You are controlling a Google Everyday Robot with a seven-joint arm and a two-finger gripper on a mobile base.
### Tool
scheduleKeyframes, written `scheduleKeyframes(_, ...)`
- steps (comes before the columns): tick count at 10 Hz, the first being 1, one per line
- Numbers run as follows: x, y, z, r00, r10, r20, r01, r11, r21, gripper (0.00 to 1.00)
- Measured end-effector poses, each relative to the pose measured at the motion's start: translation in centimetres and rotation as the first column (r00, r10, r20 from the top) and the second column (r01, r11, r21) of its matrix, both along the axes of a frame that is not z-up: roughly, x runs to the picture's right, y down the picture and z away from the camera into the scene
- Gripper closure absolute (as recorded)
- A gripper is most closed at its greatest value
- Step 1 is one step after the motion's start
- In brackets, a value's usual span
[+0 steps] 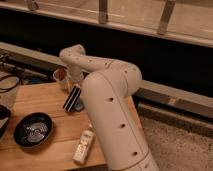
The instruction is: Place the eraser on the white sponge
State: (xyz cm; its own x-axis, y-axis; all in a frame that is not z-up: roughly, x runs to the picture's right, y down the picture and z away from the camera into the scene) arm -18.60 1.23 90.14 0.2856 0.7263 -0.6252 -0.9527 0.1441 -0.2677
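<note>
My gripper (72,98) hangs from the white arm (107,100) and points down at the wooden table (45,107), just above its far middle part. A small bluish-grey thing (79,105) lies right beside the gripper's tip; I cannot tell whether the gripper touches it. A white oblong object with dark marks (83,145) lies on the table near the front edge, close against the arm's lower link. I cannot tell whether it is the eraser or the white sponge. No other white sponge shows; the arm hides the table's right part.
A black bowl (33,131) sits at the front left of the table. A light cup (60,78) stands at the table's back edge behind the gripper. Dark cables (10,82) lie at the far left. A dark counter wall runs behind.
</note>
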Motion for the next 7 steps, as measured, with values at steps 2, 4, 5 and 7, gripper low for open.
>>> scheduleKeyframes(2, -0.5, 0.3, -0.3, 1.000, -0.001, 0.004, 0.001, 1.0000, 0.002, 0.22)
scheduleKeyframes(4, 0.0, -0.5, 0.2, 1.000, -0.001, 0.005, 0.001, 1.0000, 0.006, 0.11)
scheduleKeyframes(5, 0.1, -0.4, 0.2, 1.000, -0.006, 0.004, 0.006, 1.0000, 0.004, 0.03)
scheduleKeyframes(7, -0.7, 0.6, 0.3, 1.000, -0.017, 0.011, 0.017, 0.9999, 0.004, 0.00)
